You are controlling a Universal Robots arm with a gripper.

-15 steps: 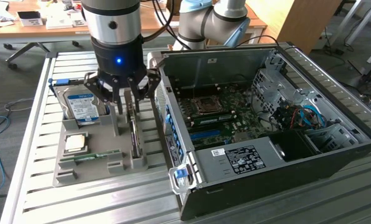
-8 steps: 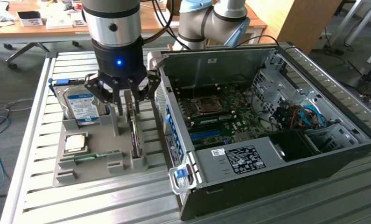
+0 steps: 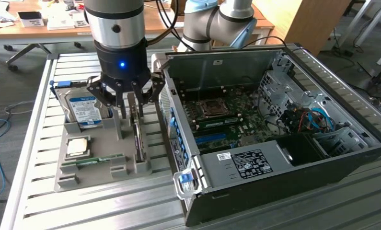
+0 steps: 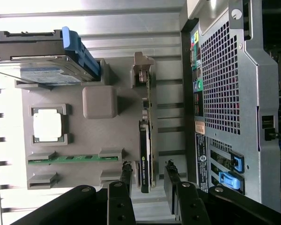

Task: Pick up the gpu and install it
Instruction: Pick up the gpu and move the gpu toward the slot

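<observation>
The gpu (image 3: 138,140) (image 4: 145,154) stands on edge in a slot of the grey tray (image 3: 102,148) (image 4: 79,136), its green board and black cooler seen edge-on. Its metal bracket end (image 4: 141,75) points away from the gripper. My gripper (image 3: 133,111) (image 4: 148,174) hangs straight down over the card's near end, open, with one black finger (image 4: 125,174) on each side of the card. A small gap shows between each finger and the card. The open computer case (image 3: 286,143) (image 4: 234,93) lies beside the tray, its motherboard (image 3: 232,120) exposed.
On the same tray sit a hard drive with a blue-white label (image 3: 83,109) (image 4: 42,70), a CPU (image 3: 77,146) (image 4: 48,125) and a thin RAM stick (image 3: 91,160) (image 4: 72,159). A grey post (image 4: 99,102) rises mid-tray. A second arm's base (image 3: 209,24) stands behind the case.
</observation>
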